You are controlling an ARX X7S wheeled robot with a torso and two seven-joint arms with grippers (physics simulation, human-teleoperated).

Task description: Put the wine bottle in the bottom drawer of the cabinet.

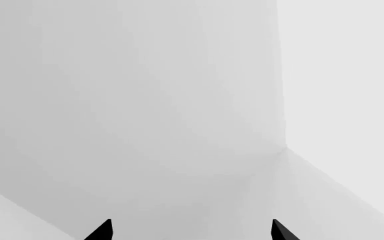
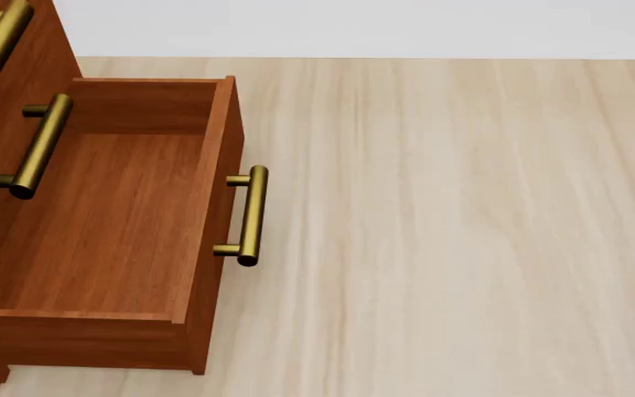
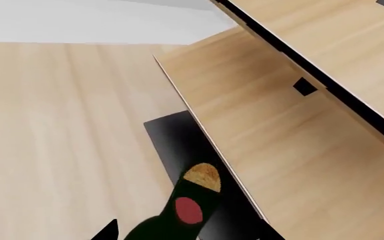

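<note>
The bottom drawer (image 2: 108, 223) of the cabinet (image 2: 59, 50) is standing pulled out, and nothing is lying in it, so the opening part looks done. The wine bottle (image 3: 190, 200) is not going in yet. It is showing only in the right wrist view, where its tan cork is pointing away from the camera and it is sitting close beside the long edge of a pale wood rack (image 3: 279, 150). The carrying and the putting in are what is left, I think. One tip of the right fingers (image 3: 108, 231) is peeking out next to the bottle, but I cannot tell if they are squeezing the bottle or just sitting near it. The left gripper (image 1: 190, 230) is holding its fingers apart with nothing between them, and it is facing only plain white walls. The head view is showing the drawer, its brass handle (image 2: 251, 215) and the pale tabletop (image 2: 461, 207), but no bottle. The right wrist view is showing the bottle but no drawer.
</note>
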